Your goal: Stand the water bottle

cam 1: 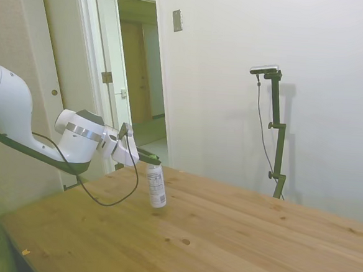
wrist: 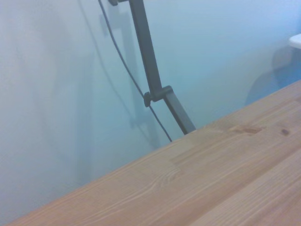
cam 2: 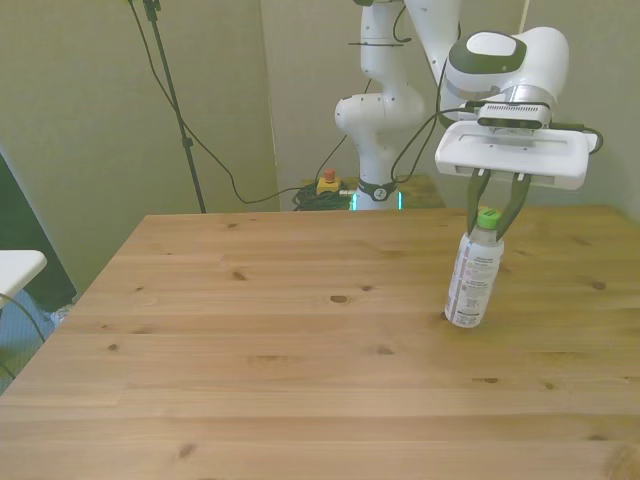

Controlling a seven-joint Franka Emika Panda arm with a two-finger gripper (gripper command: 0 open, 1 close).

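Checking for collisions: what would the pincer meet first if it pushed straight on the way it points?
The pincer straddles the water bottle at its cap; beyond it, probably only bare table, though depth is unclear.

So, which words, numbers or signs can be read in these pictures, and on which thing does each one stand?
None can be quoted.
Bottle label: dark print shows, too small and blurred to read in the front and side views.
Robot base: a small round mark, unreadable.
Wrist view: only bare table and wall, no text.
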